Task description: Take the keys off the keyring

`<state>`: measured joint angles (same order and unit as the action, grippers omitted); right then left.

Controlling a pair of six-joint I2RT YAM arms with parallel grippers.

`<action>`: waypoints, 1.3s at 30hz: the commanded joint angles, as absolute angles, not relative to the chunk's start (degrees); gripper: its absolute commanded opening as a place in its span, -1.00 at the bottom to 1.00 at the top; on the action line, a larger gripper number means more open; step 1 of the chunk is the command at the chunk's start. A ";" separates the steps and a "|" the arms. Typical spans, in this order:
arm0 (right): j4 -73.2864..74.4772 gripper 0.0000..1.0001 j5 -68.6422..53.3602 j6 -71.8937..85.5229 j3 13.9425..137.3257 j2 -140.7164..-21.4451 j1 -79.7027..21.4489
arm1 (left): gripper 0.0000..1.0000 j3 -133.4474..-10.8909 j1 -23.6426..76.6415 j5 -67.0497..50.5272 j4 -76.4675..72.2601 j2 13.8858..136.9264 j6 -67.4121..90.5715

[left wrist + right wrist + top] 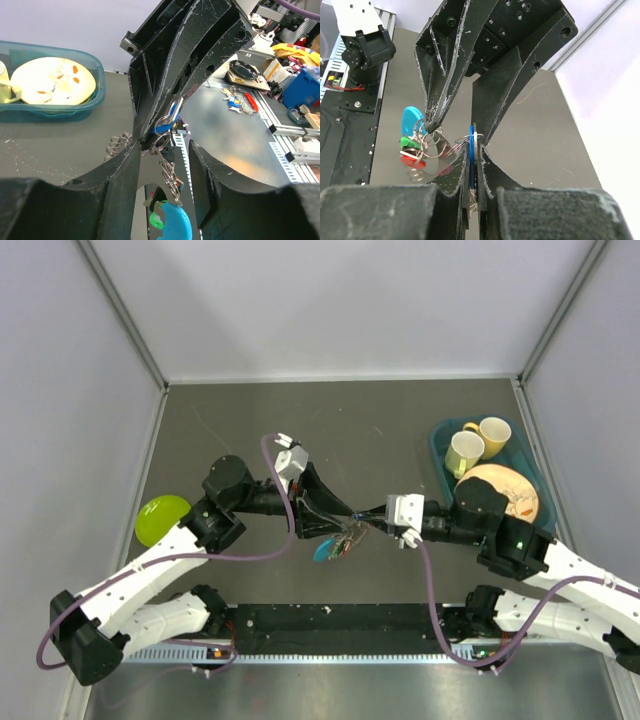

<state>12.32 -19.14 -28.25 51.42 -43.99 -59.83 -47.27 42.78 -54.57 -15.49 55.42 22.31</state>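
Both grippers meet over the table's middle. My right gripper (475, 150) is shut on a blue-headed key (472, 155), held edge-on between its pads; the key also shows in the left wrist view (167, 122). The thin metal keyring (434, 145) hangs from that key and carries a green key (409, 143), a red key (412, 160) and the bright-blue tab (412, 117). My left gripper (165, 147) is open around the ring. One of its fingertips (432, 125) touches the ring cluster. A chain drops to the tab (176, 222) beside the toothed strap (185, 150). From above, the cluster (330, 546) hangs below both grippers.
A teal bin (440, 465) at the right back holds a patterned plate (505, 490) and two mugs (465, 452). A lime-green dish (162, 518) lies at the left, beside the left arm. A black strip runs along the near edge between the arm bases.
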 commanded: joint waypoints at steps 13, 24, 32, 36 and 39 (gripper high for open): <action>5.10 -1.00 -15.12 -27.60 51.77 -41.75 -59.50 | -0.01 -45.26 44.74 -55.81 -23.29 52.91 25.57; 13.51 -1.00 -10.11 -32.34 53.43 -41.75 -59.50 | -0.01 -44.82 45.62 -55.64 -24.09 53.09 25.32; 20.74 -1.00 -8.61 -44.54 57.13 -41.05 -59.50 | 0.01 -44.74 45.62 -52.65 -18.73 51.94 21.54; 21.27 -1.00 -8.96 -47.37 58.09 -40.69 -59.59 | 0.04 -46.32 45.53 -49.23 -15.47 52.03 18.20; 21.71 -1.00 -9.75 -48.16 59.15 -41.13 -59.50 | 0.05 -46.76 45.62 -49.30 -16.87 52.47 18.37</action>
